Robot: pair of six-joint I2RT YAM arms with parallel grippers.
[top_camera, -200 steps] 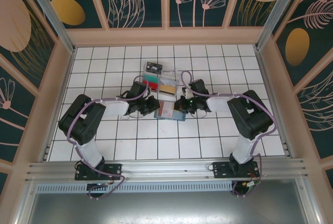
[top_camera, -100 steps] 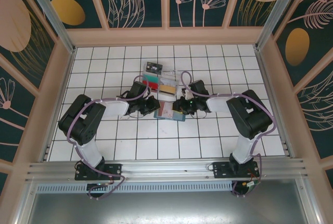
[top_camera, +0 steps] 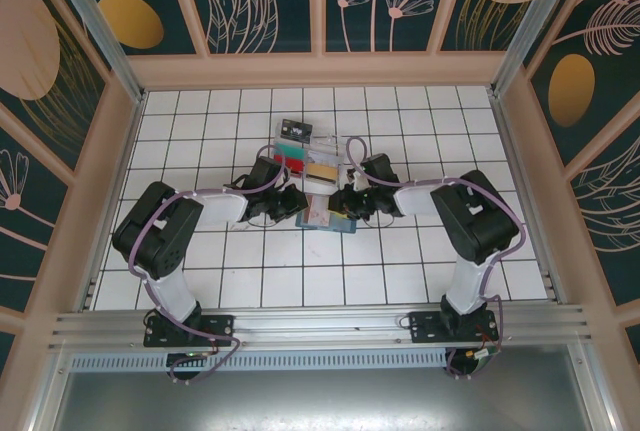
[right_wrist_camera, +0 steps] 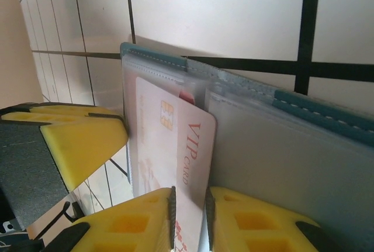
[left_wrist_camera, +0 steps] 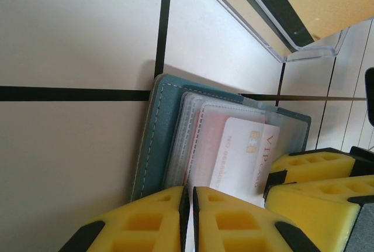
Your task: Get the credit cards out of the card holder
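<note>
The right gripper (right_wrist_camera: 188, 220) is closing on the lower edge of a pale reddish credit card (right_wrist_camera: 175, 147) half out of the open card holder (top_camera: 328, 213). The left gripper (left_wrist_camera: 188, 220), jaws nearly shut, presses the holder's edge at nine o'clock. A clear tray (top_camera: 318, 166) lies at twelve o'clock.

There's print on that pale pink credit card (right_wrist_camera: 175, 147) poking out of the card holder (right_wrist_camera: 292, 164): "VIP CARD" in red letters runs along its face, clear in the right wrist view. In the left wrist view the same card (left_wrist_camera: 242, 161) shows "VIP" again, with a second line of red lettering beside it that's too blurred to make out. From the top camera, the small black card (top_camera: 295, 130) at the far side carries white marks, far too small to read.
</note>
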